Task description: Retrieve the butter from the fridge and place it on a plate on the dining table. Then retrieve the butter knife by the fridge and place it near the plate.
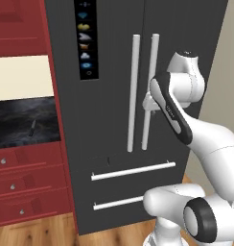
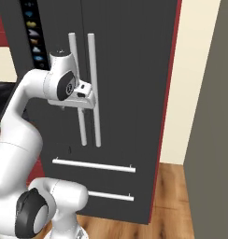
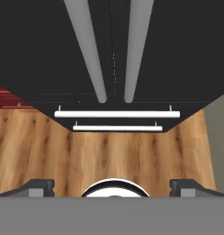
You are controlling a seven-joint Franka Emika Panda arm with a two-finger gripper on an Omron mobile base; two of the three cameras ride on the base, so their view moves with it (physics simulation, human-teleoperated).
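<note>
The fridge (image 1: 109,120) is tall and dark grey, with both doors closed, so the butter is hidden. Its two long pale bar handles (image 1: 133,91) run side by side down the middle. My gripper (image 2: 83,105) hangs close in front of those handles (image 2: 94,88), pointing down. In the hand view its fingertips (image 3: 38,187) stand wide apart, open, with nothing between them, and the handles (image 3: 134,50) run along the top. The butter knife (image 1: 32,127) is a slim dark sliver lying on the black counter left of the fridge. The plate and dining table are out of view.
Red cabinets with drawers (image 1: 23,178) stand left of the fridge under the black counter (image 1: 18,120). Two drawer handles (image 1: 133,170) cross the fridge's lower part. A black icon panel (image 1: 85,38) sits on the left door. Wood floor (image 3: 132,156) lies below, and a grey wall (image 2: 211,140) is on the right.
</note>
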